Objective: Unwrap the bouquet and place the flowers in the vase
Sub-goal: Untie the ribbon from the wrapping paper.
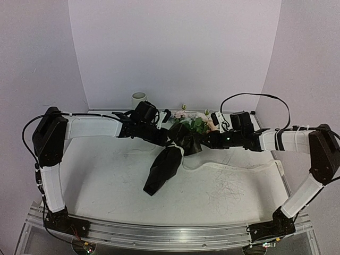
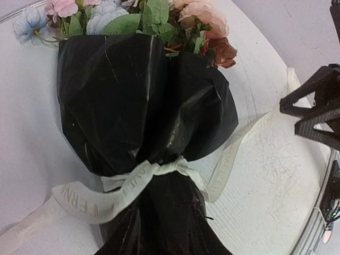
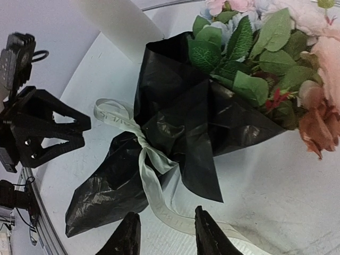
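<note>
My right gripper (image 3: 167,213) stands part open astride the ribbon (image 3: 151,180) tail, not pinching it. Left gripper (image 3: 86,132) waits near the knot, its grip I cannot tell. The bouquet (image 3: 180,111) lies mid-counter (image 1: 106,175), blooms near the back wall (image 1: 175,48). The vase (image 1: 138,99) is at the back, just left of centre, with bare counter nearer me.

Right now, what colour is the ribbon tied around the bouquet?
The ribbon is cream, with faint lettering; best seen in the left wrist view.

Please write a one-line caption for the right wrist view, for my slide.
Wrapped bouquet lying on the table, its cream ribbon trailing between the fingers of the open right gripper.
</note>
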